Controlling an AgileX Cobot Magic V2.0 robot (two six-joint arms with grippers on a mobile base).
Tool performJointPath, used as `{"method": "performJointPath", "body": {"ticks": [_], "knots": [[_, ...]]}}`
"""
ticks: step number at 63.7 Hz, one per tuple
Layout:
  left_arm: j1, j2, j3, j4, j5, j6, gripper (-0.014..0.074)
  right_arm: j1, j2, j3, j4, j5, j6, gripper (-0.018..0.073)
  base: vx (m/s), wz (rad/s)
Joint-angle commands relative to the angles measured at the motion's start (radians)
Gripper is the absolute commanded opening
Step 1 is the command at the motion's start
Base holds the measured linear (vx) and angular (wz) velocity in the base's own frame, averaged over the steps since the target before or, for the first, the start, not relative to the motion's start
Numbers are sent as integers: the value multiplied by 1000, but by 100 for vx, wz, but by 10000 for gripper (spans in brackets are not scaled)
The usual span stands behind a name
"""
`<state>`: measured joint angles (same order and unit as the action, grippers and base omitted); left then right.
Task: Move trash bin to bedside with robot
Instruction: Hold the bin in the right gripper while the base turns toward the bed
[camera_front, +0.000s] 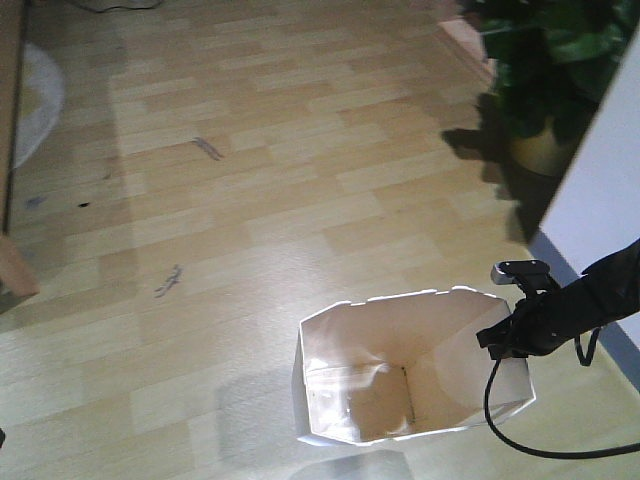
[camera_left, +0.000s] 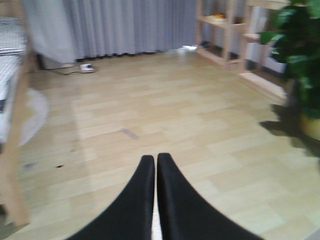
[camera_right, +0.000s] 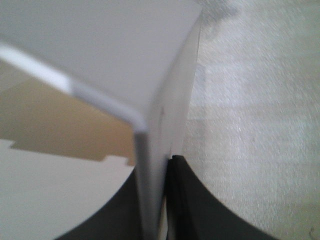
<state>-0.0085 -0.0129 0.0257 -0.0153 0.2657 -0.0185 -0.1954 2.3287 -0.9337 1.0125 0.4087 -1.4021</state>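
Observation:
The white trash bin (camera_front: 400, 370) is held above the wood floor at the bottom right of the front view, its cream inside showing. My right gripper (camera_front: 510, 335) is shut on the bin's right rim. In the right wrist view the bin's wall (camera_right: 165, 100) is pinched between the two black fingers of the right gripper (camera_right: 157, 165). My left gripper (camera_left: 156, 157) is shut and empty, held above bare floor. The bed's wooden frame (camera_left: 12, 165) with checked bedding (camera_left: 10, 45) lies at the far left; the frame edge also shows in the front view (camera_front: 10, 120).
A potted plant (camera_front: 545, 70) and a white wall (camera_front: 600, 190) stand to the right. A pale round thing (camera_front: 35, 100) lies beside the bed frame. Wooden shelves (camera_left: 225, 30), grey curtains (camera_left: 125, 25) and a cable plug (camera_left: 85, 67) are at the far end.

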Motion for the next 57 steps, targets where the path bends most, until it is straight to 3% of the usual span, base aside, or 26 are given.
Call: {"method": "performJointPath", "body": {"ticks": [1,25,57], "knots": [[-6,-14,19,-3,-69,-4,-6,-2,-76,-12,46,160,-3,-6,17,64],[-6,-14,19,-3,-69,-4,-6,-2,-76,-12,46,160,-3,-6,16,47],[-6,-14,19,-3,-69,-4,-6,-2,-76,-12,46,160,-3,-6,20,8]]}}
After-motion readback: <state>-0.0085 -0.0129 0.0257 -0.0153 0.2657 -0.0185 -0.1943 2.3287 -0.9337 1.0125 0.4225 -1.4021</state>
